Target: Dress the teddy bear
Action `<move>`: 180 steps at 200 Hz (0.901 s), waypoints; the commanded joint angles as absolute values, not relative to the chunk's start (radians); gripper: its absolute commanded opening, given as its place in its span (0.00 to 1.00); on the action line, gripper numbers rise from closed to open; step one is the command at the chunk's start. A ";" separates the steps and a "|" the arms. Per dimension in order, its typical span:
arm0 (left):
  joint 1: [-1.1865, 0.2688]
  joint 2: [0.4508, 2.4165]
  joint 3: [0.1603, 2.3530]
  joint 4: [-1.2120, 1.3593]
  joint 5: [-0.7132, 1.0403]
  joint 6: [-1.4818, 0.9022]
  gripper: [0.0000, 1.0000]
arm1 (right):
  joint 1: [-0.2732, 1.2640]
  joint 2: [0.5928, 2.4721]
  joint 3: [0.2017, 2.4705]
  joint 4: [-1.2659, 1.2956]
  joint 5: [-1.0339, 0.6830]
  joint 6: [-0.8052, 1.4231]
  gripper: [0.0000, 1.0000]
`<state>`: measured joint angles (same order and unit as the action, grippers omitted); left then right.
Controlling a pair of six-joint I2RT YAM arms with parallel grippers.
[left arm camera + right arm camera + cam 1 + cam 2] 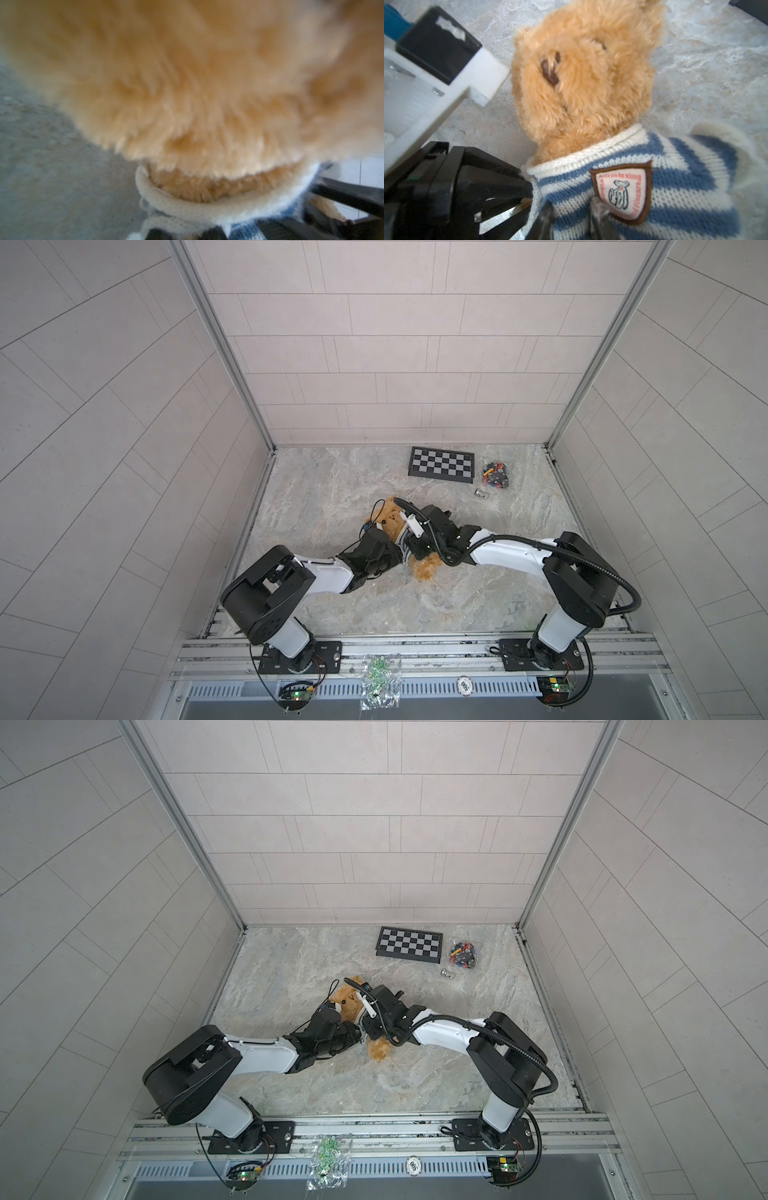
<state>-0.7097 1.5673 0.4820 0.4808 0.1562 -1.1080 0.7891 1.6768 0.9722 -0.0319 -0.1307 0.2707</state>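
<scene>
here the teddy bear [347,1000] lies mid bench [457,605], head far-left, striped sweater [675,187] round its neck; left pincer [184,233] grips the collar, right pincer [573,216] pinches the chest knit.

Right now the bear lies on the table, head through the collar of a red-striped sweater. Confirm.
Not quite: the sweater is blue-striped, not red, as the right wrist view shows. The bear does lie on the table, head through the collar.
</scene>
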 commanded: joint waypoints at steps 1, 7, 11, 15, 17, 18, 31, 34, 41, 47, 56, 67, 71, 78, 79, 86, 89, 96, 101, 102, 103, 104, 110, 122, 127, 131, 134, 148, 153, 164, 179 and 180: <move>-0.718 1.592 0.461 0.507 0.150 -1.129 0.23 | 0.795 1.693 0.933 -0.110 -0.163 0.301 0.30; -0.718 1.590 0.458 0.509 0.148 -1.131 0.21 | 0.795 1.692 0.933 -0.110 -0.162 0.300 0.30; -0.718 1.588 0.456 0.511 0.146 -1.132 0.19 | 0.795 1.691 0.933 -0.110 -0.161 0.301 0.30; -0.718 1.586 0.453 0.513 0.145 -1.133 0.17 | 0.793 1.692 0.931 -0.109 -0.161 0.301 0.30; -0.718 1.584 0.451 0.514 0.144 -1.132 0.16 | 0.793 1.691 0.931 -0.109 -0.161 0.301 0.30; -0.718 1.583 0.450 0.515 0.143 -1.133 0.15 | 0.793 1.690 0.931 -0.110 -0.161 0.301 0.30; -0.718 1.562 0.437 0.520 0.130 -1.137 0.10 | 0.790 1.683 0.927 -0.110 -0.160 0.301 0.30; -0.718 1.557 0.434 0.520 0.127 -1.137 0.09 | 0.789 1.681 0.924 -0.110 -0.160 0.301 0.30; -0.718 1.540 0.427 0.519 0.123 -1.137 0.07 | 0.786 1.675 0.920 -0.110 -0.160 0.301 0.30; -0.718 1.526 0.421 0.517 0.120 -1.136 0.05 | 0.783 1.668 0.913 -0.111 -0.160 0.299 0.30; -0.718 1.505 0.415 0.518 0.122 -1.131 0.03 | 0.776 1.655 0.902 -0.111 -0.161 0.297 0.30; -0.718 1.479 0.406 0.518 0.130 -1.126 0.00 | 0.767 1.636 0.886 -0.115 -0.162 0.291 0.30; -0.718 1.469 0.401 0.518 0.133 -1.126 0.00 | 0.763 1.628 0.880 -0.116 -0.163 0.287 0.30; -0.718 1.450 0.392 0.521 0.141 -1.127 0.00 | 0.759 1.612 0.871 -0.121 -0.163 0.279 0.30; -0.718 1.447 0.391 0.522 0.143 -1.127 0.00 | 0.758 1.609 0.869 -0.123 -0.163 0.278 0.30; -0.718 1.428 0.377 0.531 0.150 -1.132 0.00 | 0.754 1.591 0.859 -0.130 -0.163 0.271 0.30; -0.718 1.419 0.374 0.534 0.153 -1.134 0.00 | 0.753 1.582 0.855 -0.133 -0.163 0.268 0.30; -0.718 1.397 0.363 0.540 0.162 -1.136 0.00 | 0.749 1.561 0.845 -0.141 -0.163 0.262 0.30; -0.718 1.381 0.360 0.541 0.169 -1.137 0.00 | 0.750 1.543 0.840 -0.149 -0.162 0.256 0.30; -0.718 1.378 0.358 0.540 0.170 -1.137 0.00 | 0.749 1.540 0.839 -0.149 -0.161 0.256 0.30; -0.717 1.375 0.358 0.540 0.171 -1.137 0.00 | 0.750 1.537 0.837 -0.151 -0.161 0.255 0.30; -0.718 1.371 0.357 0.539 0.174 -1.138 0.00 | 0.750 1.533 0.836 -0.151 -0.161 0.254 0.31; -0.719 1.350 0.353 0.534 0.177 -1.138 0.00 | 0.750 1.510 0.831 -0.160 -0.162 0.249 0.31; -0.725 1.304 0.345 0.510 0.174 -1.143 0.00 | 0.752 1.455 0.820 -0.171 -0.178 0.239 0.36; -0.726 1.282 0.343 0.497 0.170 -1.144 0.00 | 0.756 1.427 0.815 -0.175 -0.191 0.231 0.39; -0.727 1.268 0.342 0.486 0.169 -1.145 0.00 | 0.763 1.403 0.813 -0.179 -0.194 0.225 0.42; -0.728 1.257 0.342 0.478 0.168 -1.145 0.00 | 0.769 1.386 0.813 -0.184 -0.195 0.219 0.44; -0.730 1.214 0.341 0.449 0.165 -1.150 0.00 | 0.808 1.308 0.816 -0.214 -0.191 0.179 0.55; -0.730 1.201 0.341 0.442 0.166 -1.153 0.00 | 0.821 1.282 0.818 -0.227 -0.188 0.173 0.58; -0.732 1.181 0.338 0.432 0.164 -1.159 0.00 | 0.849 1.234 0.816 -0.246 -0.192 0.174 0.64; -0.736 1.165 0.336 0.432 0.169 -1.171 0.00 | 0.888 1.184 0.790 -0.222 -0.192 0.198 0.68; -0.737 1.165 0.336 0.433 0.170 -1.172 0.00 | 0.891 1.182 0.786 -0.219 -0.192 0.200 0.69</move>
